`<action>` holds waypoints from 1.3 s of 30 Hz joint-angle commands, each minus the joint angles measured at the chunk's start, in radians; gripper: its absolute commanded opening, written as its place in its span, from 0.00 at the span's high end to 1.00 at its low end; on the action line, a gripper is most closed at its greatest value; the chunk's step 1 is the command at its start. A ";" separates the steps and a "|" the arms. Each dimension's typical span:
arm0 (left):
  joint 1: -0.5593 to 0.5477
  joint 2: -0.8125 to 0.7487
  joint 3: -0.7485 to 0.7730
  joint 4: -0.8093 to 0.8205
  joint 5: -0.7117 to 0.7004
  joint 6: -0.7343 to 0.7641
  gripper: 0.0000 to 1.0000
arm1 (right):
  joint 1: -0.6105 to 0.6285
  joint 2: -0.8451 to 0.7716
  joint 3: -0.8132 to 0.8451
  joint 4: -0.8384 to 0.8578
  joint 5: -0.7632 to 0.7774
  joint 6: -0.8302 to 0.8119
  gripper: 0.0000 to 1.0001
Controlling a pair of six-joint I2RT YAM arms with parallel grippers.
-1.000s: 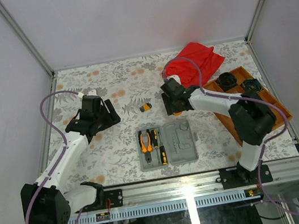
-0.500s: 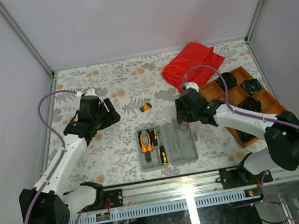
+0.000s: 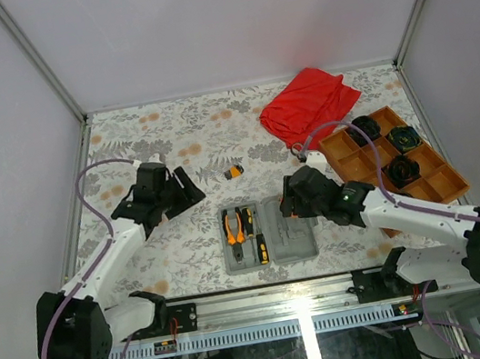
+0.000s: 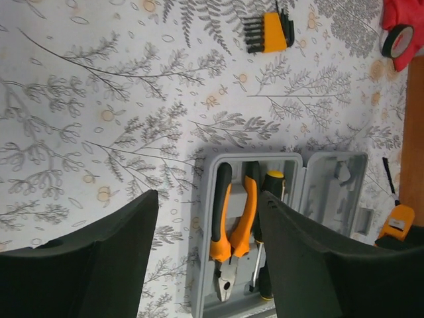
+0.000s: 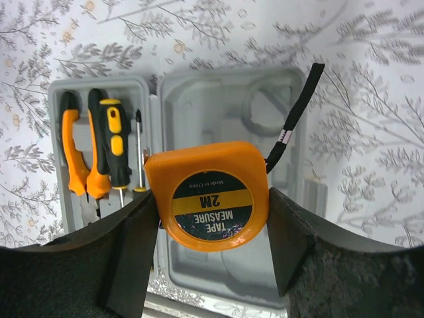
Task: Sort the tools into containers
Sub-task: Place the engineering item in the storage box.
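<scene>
Currently right gripper [image 5: 212, 222] pinches tape measure [image 5: 211, 197]; grey tray [image 5: 199, 106] lies beneath it; releasing off its round recess [image 5: 265, 111] could leave it tilted; left gripper [image 4: 205, 218] spread, empty.

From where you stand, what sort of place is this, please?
Probably a robot cell: white panels in metal framing enclose a floral-covered table, with a left arm and right arm bolted to an aluminium rail at its near edge.

The grey case [image 3: 288, 243] lies open and flat on the near side. Its left tray [image 5: 79, 86] holds orange-handled pliers [image 5: 78, 165] and screwdrivers [image 5: 114, 142]. The orange tape measure [image 5: 211, 195] is held over the right tray [image 5: 218, 106]. A small orange-black piece [image 3: 234, 172] lies farther back.
</scene>
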 commanded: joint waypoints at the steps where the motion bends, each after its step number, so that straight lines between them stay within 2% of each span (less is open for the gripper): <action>1: -0.059 0.011 -0.021 0.121 0.029 -0.073 0.40 | 0.033 -0.081 -0.042 -0.073 0.071 0.144 0.93; 10: -0.203 0.055 -0.038 0.189 -0.026 -0.096 0.40 | 0.125 -0.123 -0.070 -0.167 0.102 0.275 0.94; 16: -0.207 0.054 -0.086 0.197 -0.030 -0.086 0.40 | 0.229 -0.087 -0.062 -0.195 0.139 0.325 0.93; 22: -0.207 0.058 -0.118 0.200 0.004 -0.106 0.40 | 0.283 -0.037 -0.058 -0.188 0.124 0.275 0.93; 39: -0.209 0.045 -0.123 0.195 0.012 -0.144 0.40 | 0.288 -0.072 -0.121 -0.323 0.089 0.318 0.90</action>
